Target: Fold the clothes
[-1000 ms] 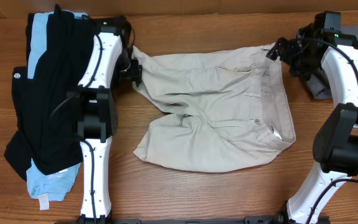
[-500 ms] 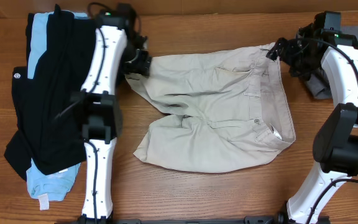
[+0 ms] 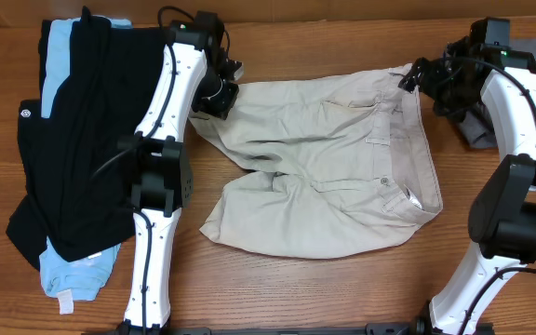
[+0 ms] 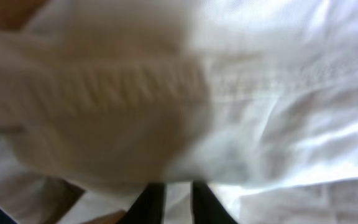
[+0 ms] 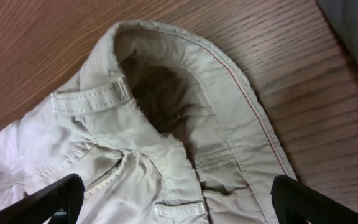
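Nearest the front edge of the desk [image 3: 277,298], on the left: one light-blue garment [image 3: 68,274], peeking out beneath one black garment [image 3: 73,140] heaped over it.

Mid-desk: one pair of beige shorts [image 3: 333,177], spread flat, waistband to the right, legs to the left, lying much as a second ago.

Farther back, at the far leg hem: left end effector [image 3: 221,91], shifted back and rightward from its earlier spot beside the leg. Fingers drawn close, not yet pinching the pale cloth of the shorts. Wrist view blurred, cloth filling nearly all of it.

Far right, over the corner of the waistband: right end effector [image 3: 419,76], fingers spread wide, holding nothing, in the same place as before.

Just beside it, toward the desk's right edge: one grey cloth [image 3: 477,130].

Two arms in all.
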`<state>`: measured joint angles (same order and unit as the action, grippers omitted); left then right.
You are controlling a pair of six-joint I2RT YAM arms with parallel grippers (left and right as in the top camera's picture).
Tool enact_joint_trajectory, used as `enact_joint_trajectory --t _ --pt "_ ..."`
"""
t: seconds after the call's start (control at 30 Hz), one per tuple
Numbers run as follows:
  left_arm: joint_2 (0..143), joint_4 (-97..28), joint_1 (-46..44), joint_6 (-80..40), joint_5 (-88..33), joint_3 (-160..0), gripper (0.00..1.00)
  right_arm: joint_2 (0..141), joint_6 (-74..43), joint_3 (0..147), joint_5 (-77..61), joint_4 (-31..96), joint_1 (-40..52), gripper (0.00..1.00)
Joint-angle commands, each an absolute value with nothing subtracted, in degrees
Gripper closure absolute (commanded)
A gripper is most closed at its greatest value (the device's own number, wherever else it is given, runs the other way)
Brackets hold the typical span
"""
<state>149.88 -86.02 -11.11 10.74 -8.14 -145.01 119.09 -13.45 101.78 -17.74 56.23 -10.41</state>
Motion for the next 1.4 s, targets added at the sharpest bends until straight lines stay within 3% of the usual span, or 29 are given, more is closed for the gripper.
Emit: enact_joint_trajectory --t 0.0,0.17,0.43,0.6,0.77,0.87,1.3,1.37 --pt "148.77 -87.55 -10.9 10.7 -7.84 -144.75 0.69 116.49 -13.02 102.91 -17.39 56.07 -10.44 0.0" --pt "148.77 -89.82 -10.68 10.7 -5.26 -144.75 0.48 116.49 -12.99 102.87 -17.37 56.16 -10.44 0.0" --pt "148.77 -89.43 -10.26 10.7 -5.82 -144.14 0.44 116.49 -13.02 102.8 -16.56 56.34 -10.44 0.0" --pt "148.77 -85.1 -10.96 9.5 -6.07 -140.86 0.52 116.49 -13.02 102.8 -16.53 56.29 -10.44 0.0" --pt "148.77 -80.58 -11.4 6.2 -6.0 -139.2 0.85 116.49 -13.02 102.8 -16.53 56.31 -10.44 0.0" --pt "148.57 -78.54 -11.38 3.88 -6.04 -140.38 0.96 116.49 -13.02 102.8 -16.53 56.34 -10.44 0.0" --pt "148.27 -74.22 -11.66 2.13 -7.11 -154.74 0.96 116.49 -13.02 102.8 -15.88 56.27 -10.44 0.0" --pt "148.29 -73.38 -11.66 2.13 -7.11 -154.69 0.87 116.49 -13.02 102.8 -15.88 56.29 -10.44 0.0"
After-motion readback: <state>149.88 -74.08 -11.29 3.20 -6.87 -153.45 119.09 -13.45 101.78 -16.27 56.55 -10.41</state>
